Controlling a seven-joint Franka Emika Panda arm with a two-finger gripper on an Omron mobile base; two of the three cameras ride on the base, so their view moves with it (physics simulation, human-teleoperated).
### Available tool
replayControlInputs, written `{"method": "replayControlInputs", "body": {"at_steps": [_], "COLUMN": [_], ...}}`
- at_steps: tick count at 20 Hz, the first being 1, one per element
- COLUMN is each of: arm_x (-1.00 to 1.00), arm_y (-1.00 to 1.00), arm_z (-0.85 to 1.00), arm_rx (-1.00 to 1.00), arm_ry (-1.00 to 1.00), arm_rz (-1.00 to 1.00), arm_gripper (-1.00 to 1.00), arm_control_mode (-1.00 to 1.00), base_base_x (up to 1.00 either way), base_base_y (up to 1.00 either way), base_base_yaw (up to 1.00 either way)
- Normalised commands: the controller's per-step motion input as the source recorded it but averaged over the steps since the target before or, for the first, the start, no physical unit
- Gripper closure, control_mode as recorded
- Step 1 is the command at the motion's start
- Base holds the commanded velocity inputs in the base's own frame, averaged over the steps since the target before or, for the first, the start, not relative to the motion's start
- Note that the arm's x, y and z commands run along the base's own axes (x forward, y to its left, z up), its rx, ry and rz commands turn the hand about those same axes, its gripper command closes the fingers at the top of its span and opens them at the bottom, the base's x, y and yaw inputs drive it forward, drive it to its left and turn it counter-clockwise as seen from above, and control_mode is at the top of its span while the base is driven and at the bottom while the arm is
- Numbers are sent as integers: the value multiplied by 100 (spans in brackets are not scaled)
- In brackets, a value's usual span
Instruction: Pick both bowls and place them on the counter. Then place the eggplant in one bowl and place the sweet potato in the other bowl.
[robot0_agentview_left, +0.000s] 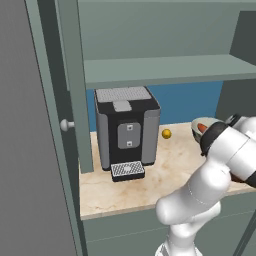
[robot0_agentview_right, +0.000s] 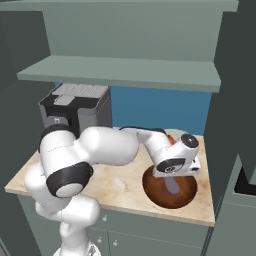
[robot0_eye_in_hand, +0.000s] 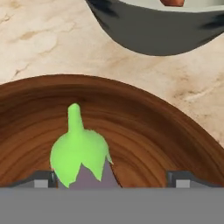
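The eggplant (robot0_eye_in_hand: 81, 155) sits between your gripper (robot0_eye_in_hand: 111, 177) tips inside the wooden bowl (robot0_eye_in_hand: 175, 131); grip open. Sweet potato (robot0_eye_in_hand: 173, 2) already fills the grey bowl (robot0_eye_in_hand: 157, 35); release is done.

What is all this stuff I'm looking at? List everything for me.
Counter: one, beige marble, under everything.
Wooden bowl: one, reddish-brown, front right of the counter.
Grey bowl: one, grey with pale inside, behind the wooden bowl.
Eggplant: one, purple with green cap, in the wooden bowl between the finger tips.
Sweet potato: one, orange-red, in the grey bowl.
Yellow ball: one, by the coffee machine.
Coffee machine: one, black and grey, counter's left.
Shelf: one, grey-green, above.
Gripper: one, dark tips, white arm.
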Motion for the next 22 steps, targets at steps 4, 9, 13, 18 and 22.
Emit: {"method": "replayControlInputs", "body": {"at_steps": [4, 9, 13, 18, 22], "arm_x": [-3, -5, -23, -23, -25], "arm_y": [9, 8, 12, 25, 37], "arm_z": [25, 39, 50, 55, 46], "arm_rx": [0, 0, 0, -2, -1], "arm_ry": [-15, -12, -5, 0, 0], "arm_rz": [0, 0, -1, -6, -6], "arm_gripper": [-100, -100, -100, -100, -100], "arm_control_mode": [-100, -100, -100, -100, -100], "base_base_x": [0, 0, 0, 0, 0], "base_base_y": [0, 0, 0, 0, 0], "base_base_yaw": [0, 0, 0, 0, 0]}}
